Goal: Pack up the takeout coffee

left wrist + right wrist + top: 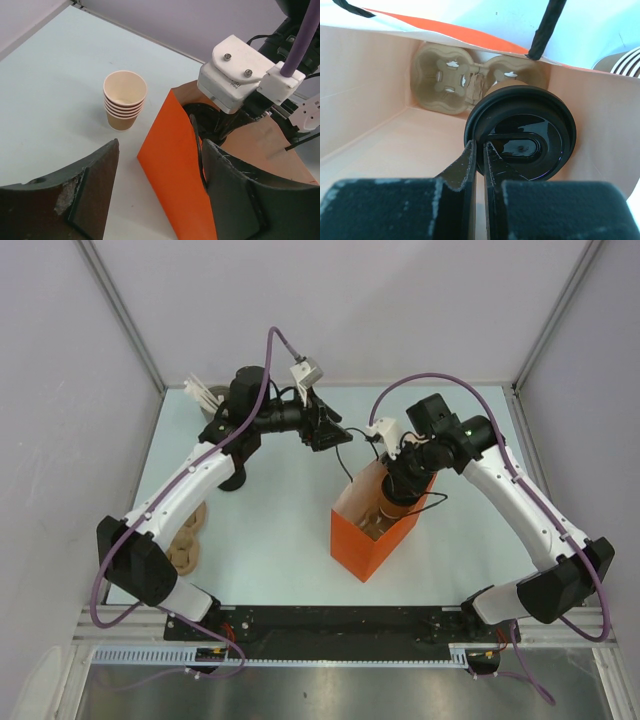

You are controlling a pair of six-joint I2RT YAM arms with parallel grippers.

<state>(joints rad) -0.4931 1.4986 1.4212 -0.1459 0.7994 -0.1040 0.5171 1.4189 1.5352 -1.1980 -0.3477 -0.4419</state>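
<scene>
Furthest left, on the pale flat table [280, 550], flat brown moulded-pulp cup carriers [188, 545] lay partly under the white left arm [190, 480]. Past them, the left wrist view showed a stack of lidless tan paper cups [125, 102] standing upright on the table, apart from the bag. The left gripper [160, 155] hovered by the far side of the tall orange paper bag [360, 545], its jaws spread wide and gripping nothing. From its own camera the bag's orange corner edge showed in the gap between the two dark fingers [95, 185], though whether either touched the paper could not be told. The bag stood upright and open near the middle of the table, its inside a pale tan. Reaching into its mouth from the right, the right gripper [480, 150] had its jaws pinched almost together on the black rim of the takeout coffee [522, 132], a small tan kraft paper cup capped with a round black plastic lid. The cup sat upright inside the bag, over the right-hand part of a brown pulp cup carrier [442, 80] at the bag's bottom; whether it rested on that carrier could not be told. A black cord handle [545, 30] crossed the bag's upper edge just beyond it
</scene>
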